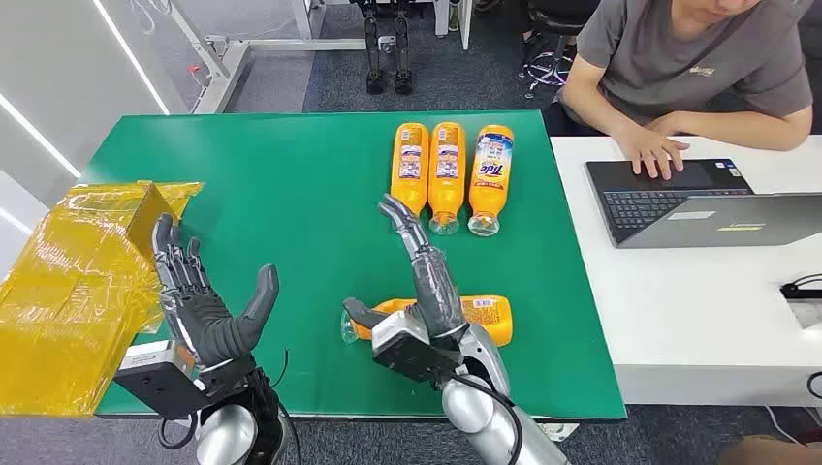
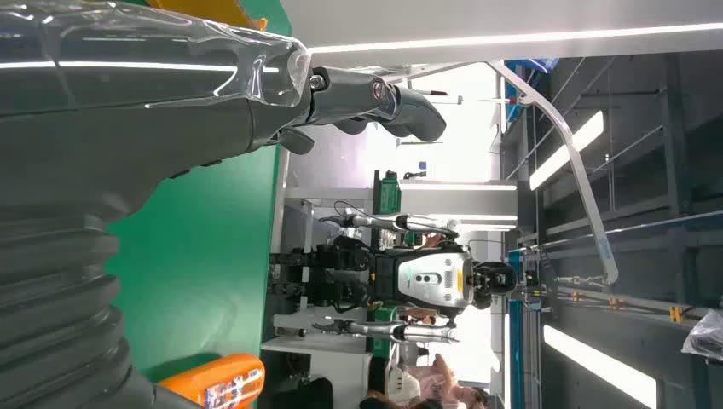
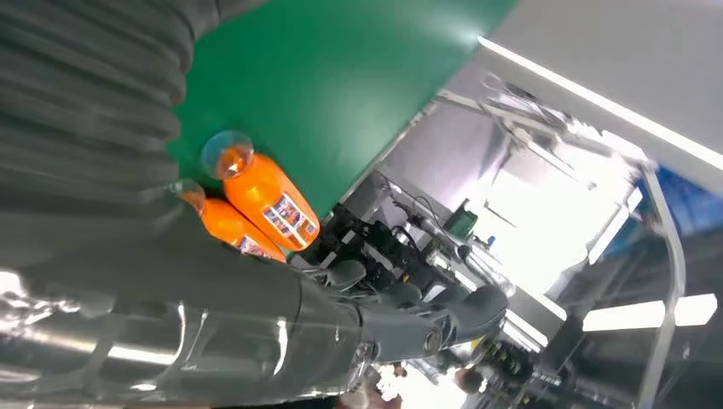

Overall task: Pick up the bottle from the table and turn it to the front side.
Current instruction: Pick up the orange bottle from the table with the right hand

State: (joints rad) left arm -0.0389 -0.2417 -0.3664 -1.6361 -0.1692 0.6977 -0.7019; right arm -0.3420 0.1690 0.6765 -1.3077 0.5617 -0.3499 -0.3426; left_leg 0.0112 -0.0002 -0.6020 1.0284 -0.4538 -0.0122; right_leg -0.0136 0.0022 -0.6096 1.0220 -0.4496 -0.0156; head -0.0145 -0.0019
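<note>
while bottle [image 1: 482, 318] lies, hands open

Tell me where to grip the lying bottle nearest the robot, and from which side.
Grip the near bottle around its labelled mid-body, from above. It lies flat across the green table, cap toward the robot's left, and the right hand hovers over it, fingers spread.

A bright green surface [image 1: 271, 184] holds four orange bottles: three orange bottles [image 1: 449, 174] lying in a row with blue-and-white labels and clear caps, and one orange bottle [image 1: 482, 316] near the front edge with a label. Crinkled yellow translucent wrap [image 1: 73, 281] covers a box at the left, and a white desk [image 1: 679, 300] at the right carries a dark grey laptop [image 1: 679, 199]. The robot's hands are dark grey with black fingers [image 1: 179, 266], and the person wears a grey shirt [image 1: 679, 48].
</note>
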